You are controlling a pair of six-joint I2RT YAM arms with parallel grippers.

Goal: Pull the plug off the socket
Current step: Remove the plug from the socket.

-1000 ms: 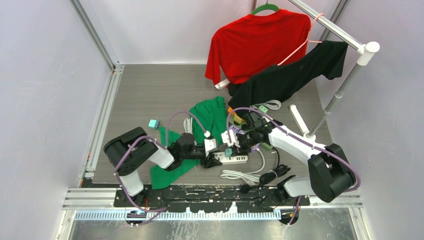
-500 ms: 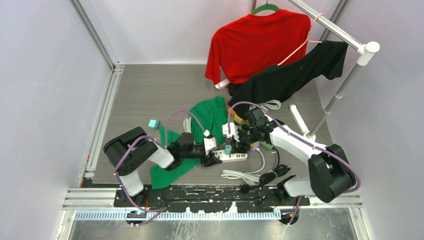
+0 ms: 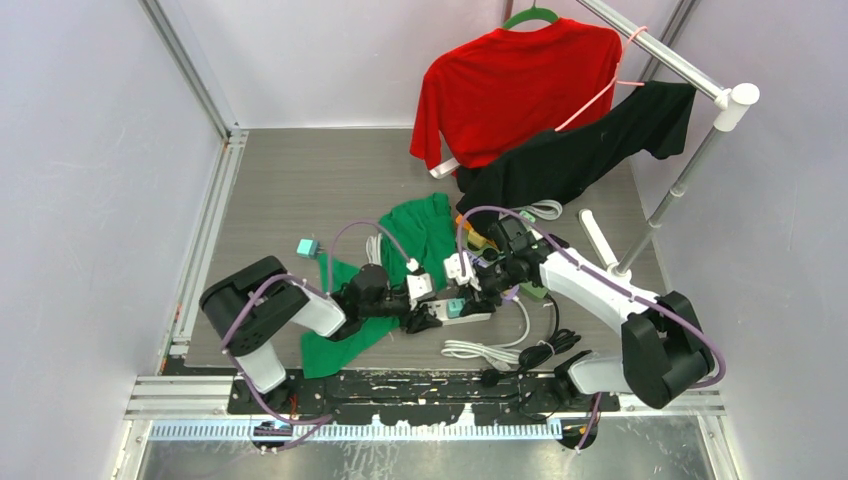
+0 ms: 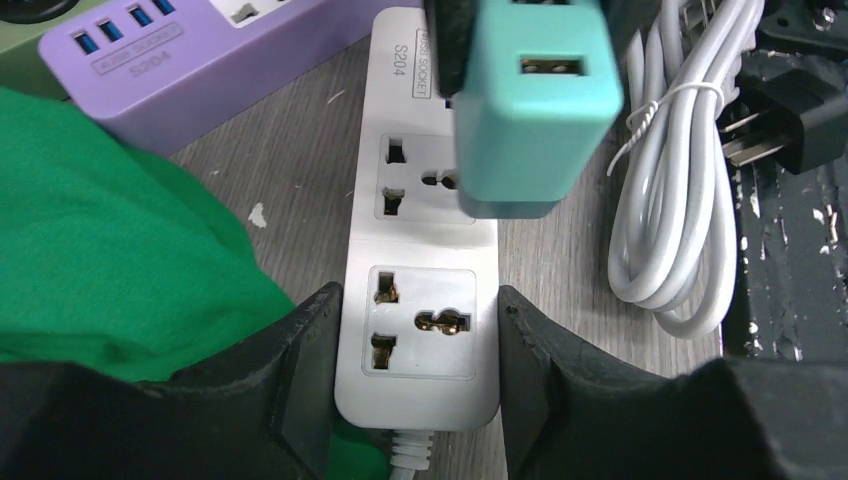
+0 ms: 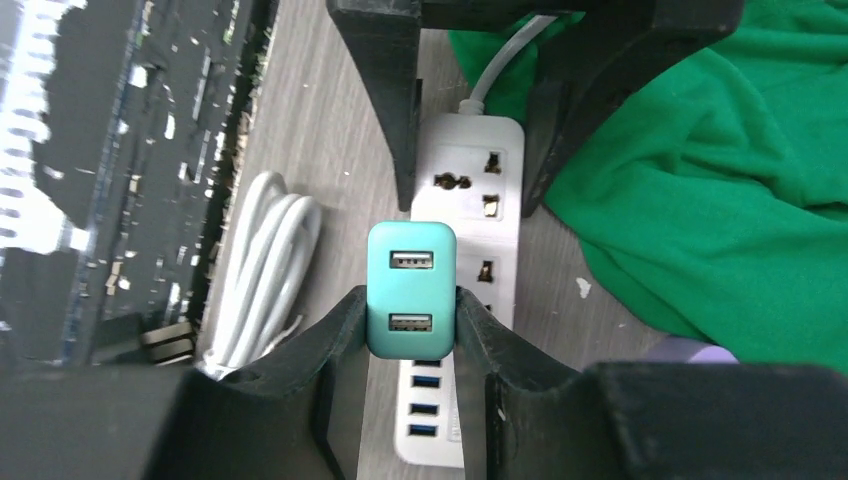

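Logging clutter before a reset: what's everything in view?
white power strip: 1, white, table centre
teal charger: 1, teal, over white power strip
teal adapter: 1, teal, loose, table left
purple power strip: 1, purple, beside white one
green cloth: 1, green, table centre
white coiled cables: 2 or more, white, around the strips
red shirt: 1, red, on rack
black shirt: 1, black, on rack
clothes rack: 1, silver, right rear
left hand: 1, black, clamping white power strip
right hand: 1, black, gripping teal charger
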